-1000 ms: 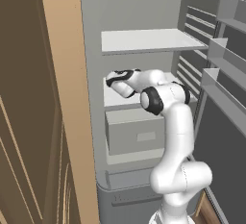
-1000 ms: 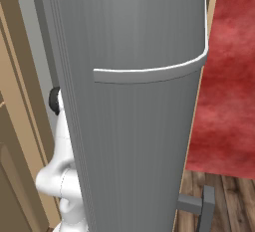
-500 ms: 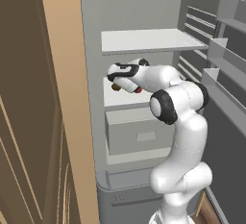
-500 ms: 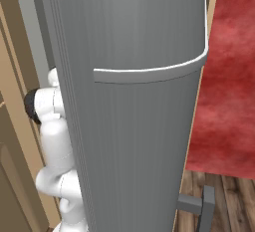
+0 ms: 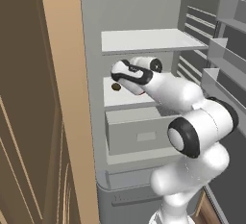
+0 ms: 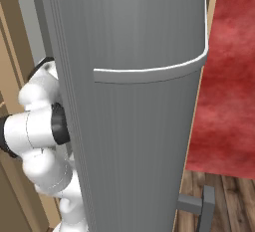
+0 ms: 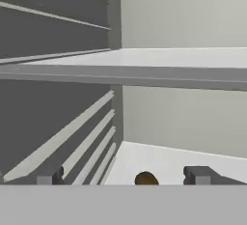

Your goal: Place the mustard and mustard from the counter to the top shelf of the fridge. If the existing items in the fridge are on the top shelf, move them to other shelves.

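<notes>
Left base view showed the two-finger gripper (image 5: 116,75) spread wide and empty beside the dark brown oval lump (image 5: 116,87) on the lower white slab shelf (image 5: 115,99), while the top white slab shelf (image 5: 144,40) of the tall grey fridge (image 5: 96,26) held no mustard yet.

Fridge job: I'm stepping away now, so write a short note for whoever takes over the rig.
Gripper: open, empty, in front of the shelves at about the top shelf's height.
Brown lump: lying on the middle shelf, in line between the fingertips in the hand view.
Top shelf: nothing visible on it.
Done: brown lump is off the top shelf.
Left: both mustards onto the top shelf; they and the orange ball are out of sight.
</notes>
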